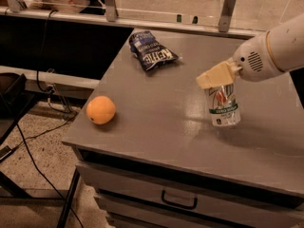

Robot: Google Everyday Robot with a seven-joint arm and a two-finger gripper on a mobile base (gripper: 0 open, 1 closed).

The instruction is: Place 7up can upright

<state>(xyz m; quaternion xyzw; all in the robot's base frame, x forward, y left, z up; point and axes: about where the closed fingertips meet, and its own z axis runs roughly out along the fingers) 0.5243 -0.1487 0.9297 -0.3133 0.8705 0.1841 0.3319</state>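
Observation:
The 7up can (223, 107), silver-white with green bands, stands upright on the grey table (156, 103), right of its middle. My gripper (216, 76), with tan fingers on a white arm coming in from the right, sits at the can's top and is shut on it. The can's base rests on the table surface. The can's top rim is hidden behind the tan fingers.
An orange (100, 109) lies near the table's left front edge. A dark blue chip bag (151, 52) lies at the back left. A drawer handle (178, 201) shows below the front edge. Cables run over the floor at left.

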